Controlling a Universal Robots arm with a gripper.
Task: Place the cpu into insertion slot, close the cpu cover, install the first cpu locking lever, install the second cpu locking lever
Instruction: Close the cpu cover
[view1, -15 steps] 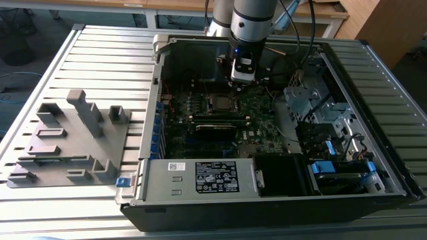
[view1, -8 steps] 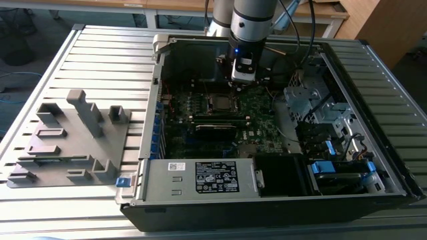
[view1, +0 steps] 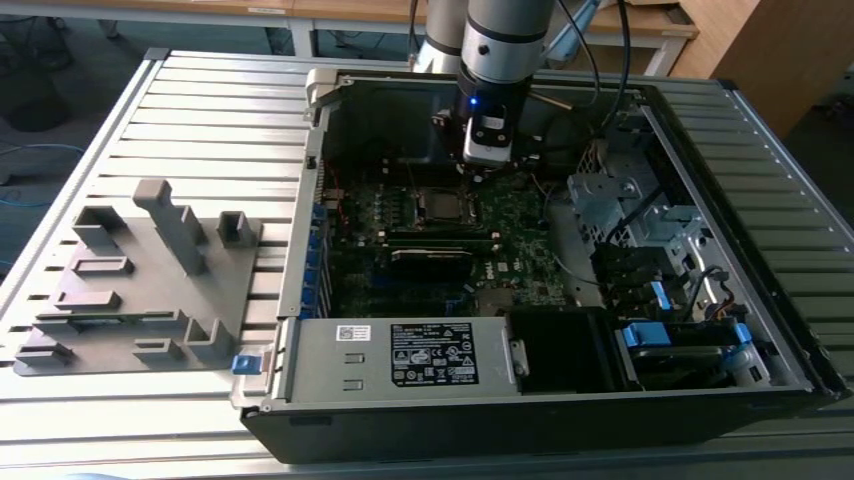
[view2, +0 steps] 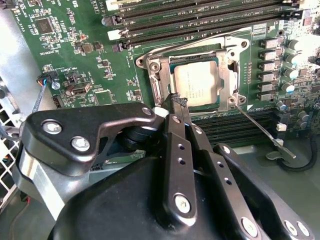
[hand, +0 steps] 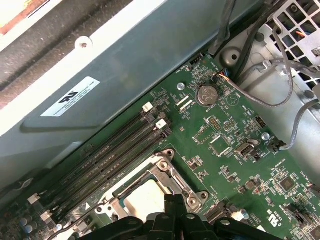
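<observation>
We see the gripper (view2: 179, 101) empty, its fingers pressed together, tips just beside the insertion slot (view2: 152, 66). The cpu (view2: 196, 82) lies in it, framed by the cpu cover (view2: 231, 75); 1 locking lever (view2: 260, 131) slants away, unlatched.

A grey fixture block (view1: 127, 295) lies on the slatted table (view1: 200, 110) beside the open computer case (view1: 534, 425).

My exterior view looked steeply down on the whole computer case (view1: 534, 435); both wrist views sat close over its motherboard (view2: 65, 30), sharing the insertion slot (view2: 156, 90).
</observation>
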